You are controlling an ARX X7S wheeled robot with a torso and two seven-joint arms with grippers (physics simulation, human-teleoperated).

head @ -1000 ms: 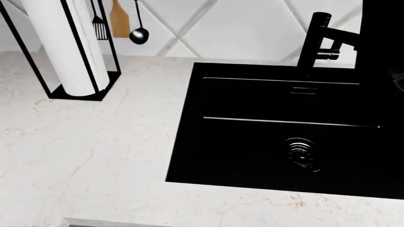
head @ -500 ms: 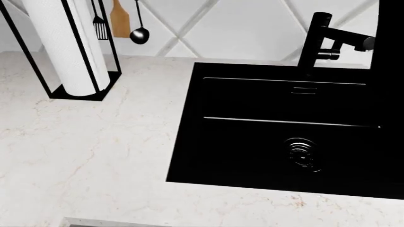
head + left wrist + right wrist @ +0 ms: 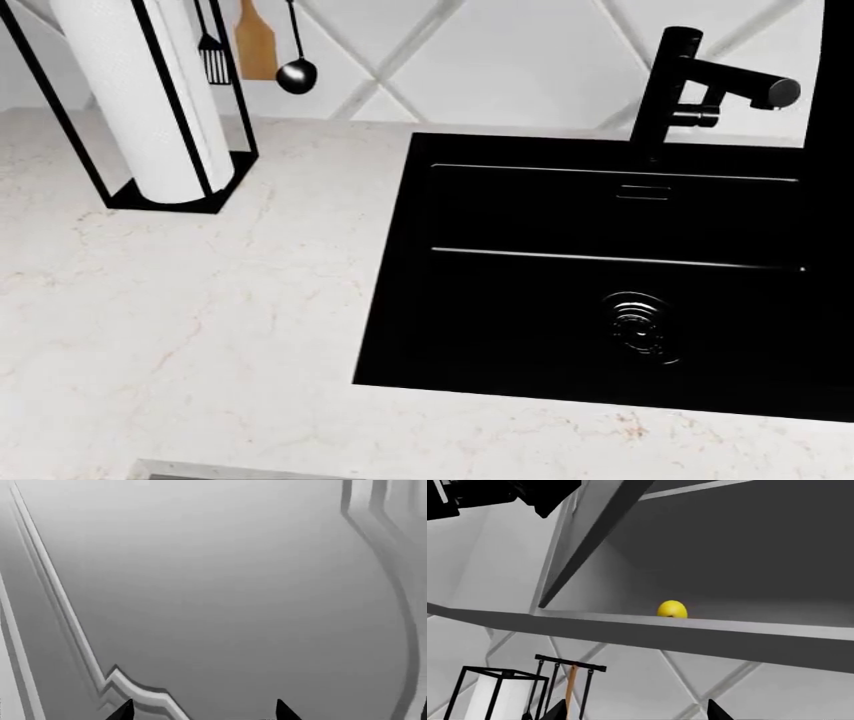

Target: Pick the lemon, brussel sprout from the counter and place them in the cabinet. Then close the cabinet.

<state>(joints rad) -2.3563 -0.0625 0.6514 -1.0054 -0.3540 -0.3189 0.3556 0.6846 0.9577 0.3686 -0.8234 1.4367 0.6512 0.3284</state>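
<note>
Yellow lemon point(image 3: 672, 609): on the cabinet shelf point(image 3: 694, 630), at 12 o'clock from the right end effector point(image 3: 634, 711)
Right end effector: tips apart, empty
Left end effector point(image 3: 203, 711): tips apart, empty, facing a grey panel point(image 3: 220, 590)
Table point(image 3: 187, 300): white marble, black sink point(image 3: 601, 270) at 3 o'clock

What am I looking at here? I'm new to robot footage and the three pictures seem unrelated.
They come from three cameras on one simulated two-armed robot. The head camera looks down on a white marble counter with a black sink, a faucet, a paper towel holder and hanging utensils. Part of the right arm shows at the right edge there.

The other two cameras sit near each arm's fingers. The right wrist camera looks up into an open cabinet, where the lemon already rests on the shelf. Its dark fingers peek in at the edge with nothing between them. The left wrist camera faces a plain grey panelled surface; its fingers also hold nothing.

The brussel sprout appears in no picture.
</note>
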